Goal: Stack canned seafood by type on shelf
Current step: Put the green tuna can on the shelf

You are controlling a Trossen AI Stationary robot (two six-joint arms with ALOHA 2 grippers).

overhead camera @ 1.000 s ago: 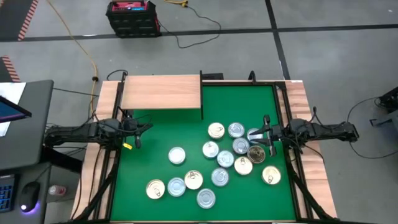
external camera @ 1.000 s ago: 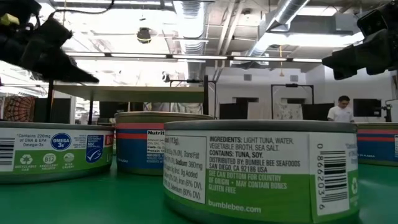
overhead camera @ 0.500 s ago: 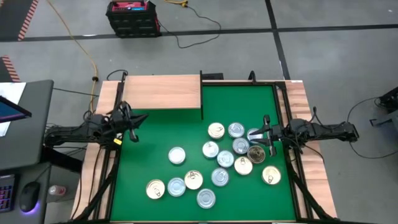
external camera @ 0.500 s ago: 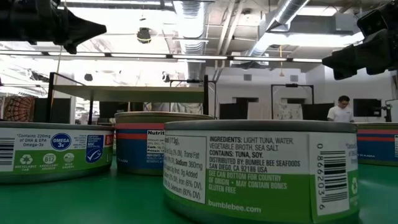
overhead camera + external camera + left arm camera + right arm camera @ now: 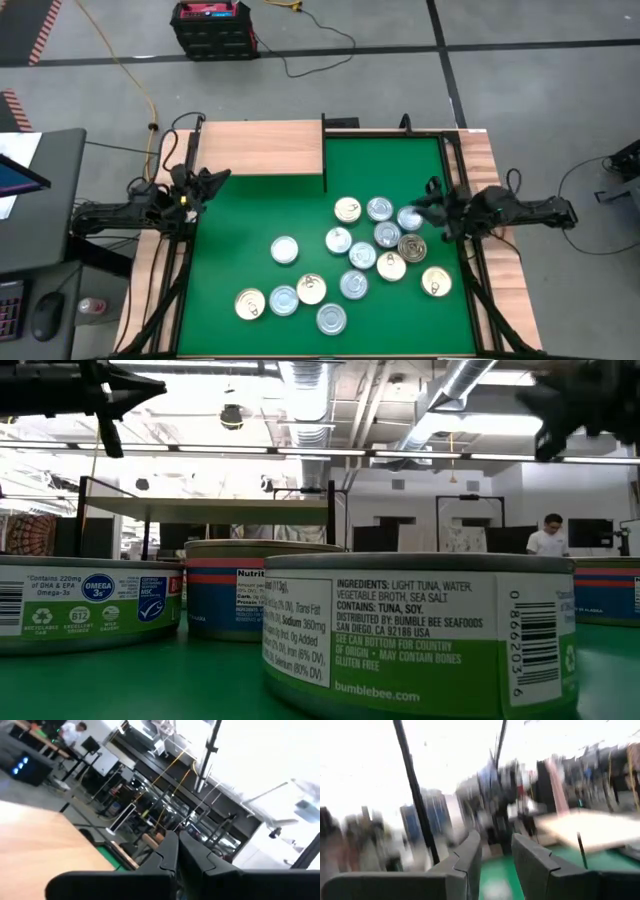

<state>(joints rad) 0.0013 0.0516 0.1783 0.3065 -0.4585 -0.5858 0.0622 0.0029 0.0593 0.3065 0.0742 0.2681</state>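
Green matting [image 5: 230, 290] covers the table, with the shelf [image 5: 262, 148] at its far left corner, bare of tins. All the canned seafood [image 5: 362, 256] lies loose on the mat. No tin is in hand. The right gripper [image 5: 432, 208], fingers part open and empty, hovers beside the cluster; next it draws back to the right edge. The left gripper [image 5: 212, 178] waits pinched shut near the shelf.

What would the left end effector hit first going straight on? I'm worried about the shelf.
Probably nothing: the shut left end effector points upward past the shelf into the room, though depth is unclear.
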